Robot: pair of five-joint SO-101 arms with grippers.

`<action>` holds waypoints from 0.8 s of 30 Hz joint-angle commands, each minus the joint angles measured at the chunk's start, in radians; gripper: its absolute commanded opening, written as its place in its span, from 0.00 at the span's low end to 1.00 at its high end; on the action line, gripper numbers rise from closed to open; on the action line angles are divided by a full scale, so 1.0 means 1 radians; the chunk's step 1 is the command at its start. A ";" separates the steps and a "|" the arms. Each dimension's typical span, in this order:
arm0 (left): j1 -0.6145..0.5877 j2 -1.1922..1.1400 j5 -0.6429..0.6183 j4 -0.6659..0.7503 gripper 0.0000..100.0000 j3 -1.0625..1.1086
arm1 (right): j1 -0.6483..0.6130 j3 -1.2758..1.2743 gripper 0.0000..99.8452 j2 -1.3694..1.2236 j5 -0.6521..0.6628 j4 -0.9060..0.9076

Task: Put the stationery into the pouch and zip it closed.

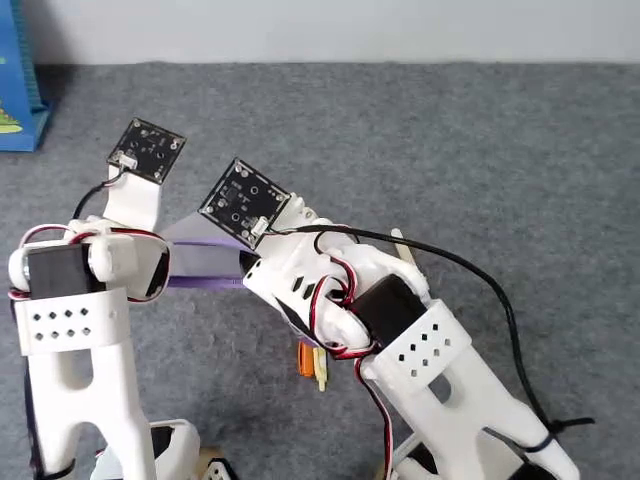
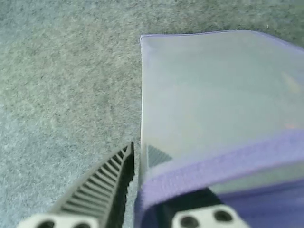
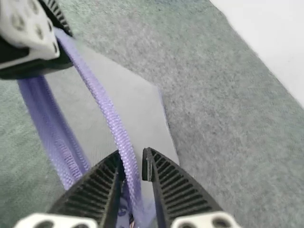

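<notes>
Here the left hand (image 2: 141,151) pinches the pouch (image 2: 213,85); the right hand (image 3: 131,154), its zipper band (image 3: 107,111).

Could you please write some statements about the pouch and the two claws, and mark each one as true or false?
1. The pouch has a purple zipper band. True.
2. The right claw has one finger on each side of that band. True.
3. The left claw hangs well apart from the pouch. False: it grips the pouch at a corner, by the band's end.
4. The pouch lies on bare wood. False: it lies on a grey surface that looks like felt.
</notes>
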State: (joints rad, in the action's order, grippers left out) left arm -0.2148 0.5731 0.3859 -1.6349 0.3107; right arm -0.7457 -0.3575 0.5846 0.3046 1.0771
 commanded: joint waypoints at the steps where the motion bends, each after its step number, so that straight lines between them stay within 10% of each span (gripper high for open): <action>1: -0.020 0.031 -0.058 -0.018 0.01 -0.007 | 0.010 0.127 0.08 0.082 0.006 0.097; 5: -0.020 0.031 -0.147 -0.035 0.01 -0.008 | 0.012 0.239 0.20 0.179 0.000 0.239; 24: -0.020 0.023 -0.385 -0.117 0.01 -0.105 | 0.504 0.328 0.15 -0.219 -0.094 0.486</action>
State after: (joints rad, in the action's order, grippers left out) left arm -0.2286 0.5854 0.0130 -1.7300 0.2662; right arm -0.3023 -0.0721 0.4603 0.2079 1.5911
